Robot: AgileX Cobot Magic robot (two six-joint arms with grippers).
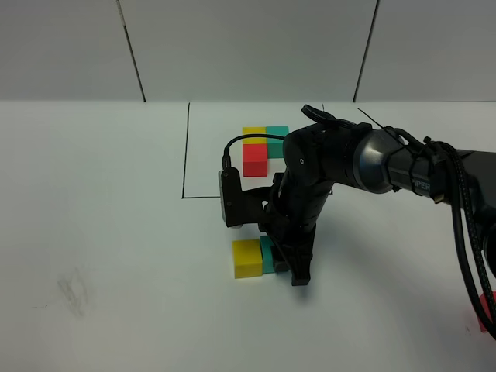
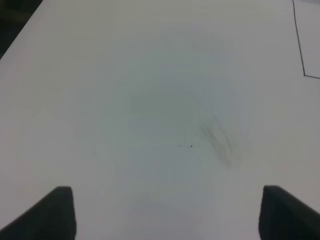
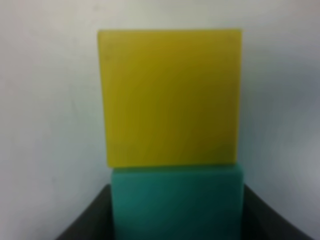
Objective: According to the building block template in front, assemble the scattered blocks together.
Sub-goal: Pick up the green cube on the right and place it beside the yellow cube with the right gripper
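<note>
White surface [image 1: 116, 232], grey panelled wall [image 1: 248, 46] behind. Lower centre, the right end effector [image 1: 287, 267] clamps the teal cube [image 1: 267, 254], touching the yellow cube [image 1: 248, 258]. The framed template [image 1: 260, 147] sits upper centre. The left end effector [image 2: 165, 210] hangs spread wide over a smudge [image 2: 220, 142].

A white desk [image 1: 116, 232] is seen, with a faint smudge [image 1: 74, 291] marked at the left. A yellow cube [image 1: 247, 258] and a teal cube [image 1: 267, 254] are laid touching, side by side. Farther back, the building block template [image 1: 254, 157] is framed by a black outline [image 1: 186, 147]. A red cube [image 1: 487, 310] is glimpsed at the right edge.
</note>
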